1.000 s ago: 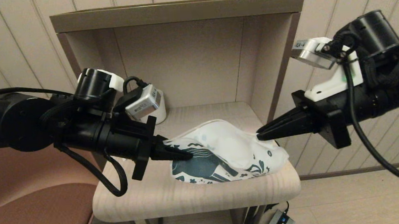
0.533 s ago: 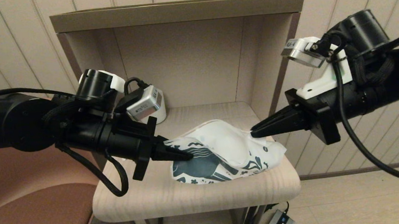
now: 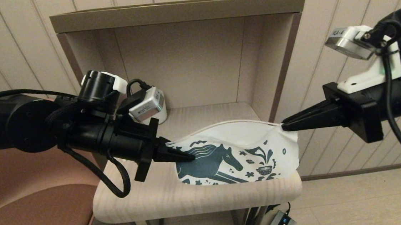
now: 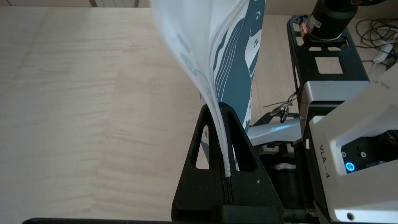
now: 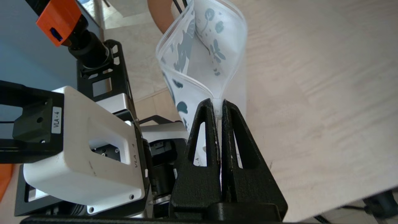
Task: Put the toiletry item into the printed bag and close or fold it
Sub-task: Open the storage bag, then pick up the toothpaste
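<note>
The printed bag [image 3: 236,152] stands stretched wide on the wooden shelf [image 3: 196,195], its teal horse facing me. My left gripper [image 3: 189,157] is shut on the bag's left end, with the top edge pinched between its black fingers [image 4: 214,130]. My right gripper [image 3: 284,126] is shut on the bag's upper right corner, where a small white tab sits between its fingertips [image 5: 218,107]. In the right wrist view the bag [image 5: 202,59] gapes open just ahead of the pinch. The toiletry item is out of view.
A white ribbed mug [image 3: 160,112] stands at the back left of the shelf, partly behind my left wrist camera. The alcove's side walls [image 3: 279,74] close in left and right. A brown seat [image 3: 33,218] lies lower left; a power adapter [image 3: 279,224] lies on the floor.
My right gripper has pulled its corner of the bag out to the right and slightly up. The crumpled bag has stretched out flat and wide, showing the whole horse. The left gripper has stayed put.
</note>
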Tool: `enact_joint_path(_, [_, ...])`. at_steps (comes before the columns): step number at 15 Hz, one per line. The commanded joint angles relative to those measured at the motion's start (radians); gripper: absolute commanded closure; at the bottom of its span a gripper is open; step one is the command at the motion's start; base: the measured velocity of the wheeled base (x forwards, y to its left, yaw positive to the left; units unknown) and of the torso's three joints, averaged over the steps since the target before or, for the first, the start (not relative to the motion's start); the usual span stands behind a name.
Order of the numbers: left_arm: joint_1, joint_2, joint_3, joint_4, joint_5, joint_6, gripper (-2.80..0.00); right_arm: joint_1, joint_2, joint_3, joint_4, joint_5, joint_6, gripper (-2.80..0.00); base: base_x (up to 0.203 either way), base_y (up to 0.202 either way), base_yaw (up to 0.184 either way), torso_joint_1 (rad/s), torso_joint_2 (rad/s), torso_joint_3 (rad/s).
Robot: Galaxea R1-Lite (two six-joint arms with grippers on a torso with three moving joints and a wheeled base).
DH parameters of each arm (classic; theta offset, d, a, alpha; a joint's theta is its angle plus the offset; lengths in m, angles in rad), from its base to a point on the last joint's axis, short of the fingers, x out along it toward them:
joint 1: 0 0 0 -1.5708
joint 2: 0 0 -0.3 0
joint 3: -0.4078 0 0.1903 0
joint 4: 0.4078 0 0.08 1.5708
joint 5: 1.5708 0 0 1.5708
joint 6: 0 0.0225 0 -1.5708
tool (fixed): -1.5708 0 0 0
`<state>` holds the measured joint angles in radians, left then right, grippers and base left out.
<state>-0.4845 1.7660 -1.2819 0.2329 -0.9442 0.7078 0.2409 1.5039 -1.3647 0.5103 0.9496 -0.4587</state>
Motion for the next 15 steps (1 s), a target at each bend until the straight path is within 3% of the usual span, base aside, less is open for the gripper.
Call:
enact_joint_path(1, [0.001, -0.003, 0.003, 0.002, -0.005, 0.004, 0.0, 0.003, -0.021, 0.025, -0.032, 0.008, 0.0, -2.8, 0.0, 0.0, 0.0, 0.0, 0.0, 0.0])
enact_joint_path(6, [0.0, -0.01, 0.012, 0.002, -0.007, 0.006, 0.0, 0.011, -0.021, 0.044, -0.044, 0.008, -0.001, -2.8, 0.0, 0.0, 0.0, 0.0, 0.0, 0.0])
enact_joint_path(11, [0.007, -0.07, 0.068, 0.002, -0.001, 0.008, 0.0, -0.063, -0.022, -0.007, -0.043, 0.035, 0.006, -2.8, 0.0, 0.0, 0.0, 0.0, 0.0, 0.0])
enact_joint_path(15, [0.074, -0.118, 0.123, 0.0, 0.0, 0.005, 0.0, -0.106, -0.014, -0.031, -0.039, 0.036, 0.054, -2.8, 0.0, 0.0, 0.0, 0.0, 0.0, 0.0])
